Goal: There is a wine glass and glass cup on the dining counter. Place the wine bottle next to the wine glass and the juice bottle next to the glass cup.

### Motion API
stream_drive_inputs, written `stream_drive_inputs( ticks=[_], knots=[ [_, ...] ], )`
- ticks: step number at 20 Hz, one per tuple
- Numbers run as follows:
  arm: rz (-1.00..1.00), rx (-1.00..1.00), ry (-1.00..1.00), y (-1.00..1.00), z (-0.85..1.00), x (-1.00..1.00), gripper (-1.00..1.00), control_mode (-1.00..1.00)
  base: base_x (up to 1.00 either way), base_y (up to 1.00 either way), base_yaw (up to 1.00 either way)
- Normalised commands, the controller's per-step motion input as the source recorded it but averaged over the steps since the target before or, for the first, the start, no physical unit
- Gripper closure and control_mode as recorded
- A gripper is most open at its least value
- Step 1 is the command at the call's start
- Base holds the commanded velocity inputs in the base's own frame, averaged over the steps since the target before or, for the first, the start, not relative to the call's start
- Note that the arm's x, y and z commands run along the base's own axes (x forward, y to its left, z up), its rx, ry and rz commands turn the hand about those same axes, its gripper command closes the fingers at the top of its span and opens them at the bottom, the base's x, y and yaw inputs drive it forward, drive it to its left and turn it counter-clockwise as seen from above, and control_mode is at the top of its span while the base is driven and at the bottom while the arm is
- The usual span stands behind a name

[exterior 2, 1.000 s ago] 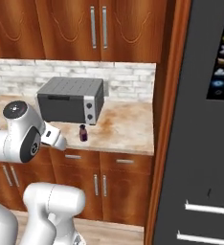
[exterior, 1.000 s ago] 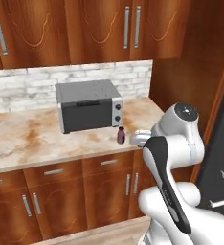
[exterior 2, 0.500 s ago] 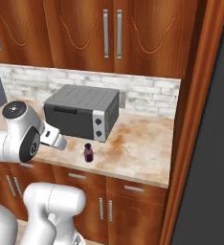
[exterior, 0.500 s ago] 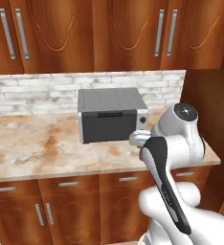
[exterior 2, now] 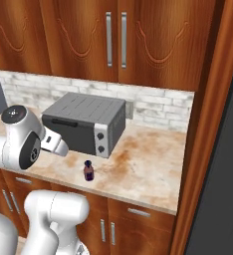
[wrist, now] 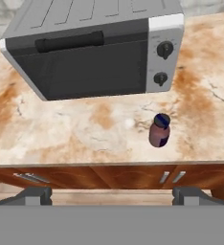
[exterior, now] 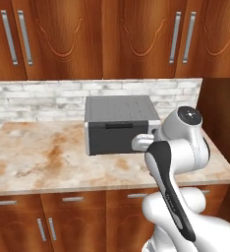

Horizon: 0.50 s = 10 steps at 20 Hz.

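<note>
Left base view: a grey toaster oven (exterior: 119, 124) sits at the back of the marbled counter (exterior: 43, 160) against a white brick wall, with wooden cabinets (exterior: 102, 39) at 12 o'clock. The white robot arm (exterior: 178, 147) rises at 4 o'clock and covers the oven's right end.

Right base view: the small maroon juice bottle (exterior 2: 88, 171) stands upright on the counter near its front edge, at 6 o'clock from the oven's dial panel and apart from it.

Hand view: the pincer (wrist: 111, 195) hangs off the counter's front edge, its tips spread wide and holding nothing. The juice bottle (wrist: 159, 130) stands at 1 o'clock from it, below the oven's two dials (wrist: 162, 63).
</note>
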Motion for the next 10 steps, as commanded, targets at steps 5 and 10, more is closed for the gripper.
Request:
stream_drive_inputs(
  ticks=[5,10],
  knots=[
    [0.00,0.00,0.00,0.00,0.00,0.00,-1.00,1.00,0.18,-0.07,0.01],
    [0.00,0.00,0.00,0.00,0.00,0.00,-1.00,1.00,0.19,-0.06,0.01]
  ],
)
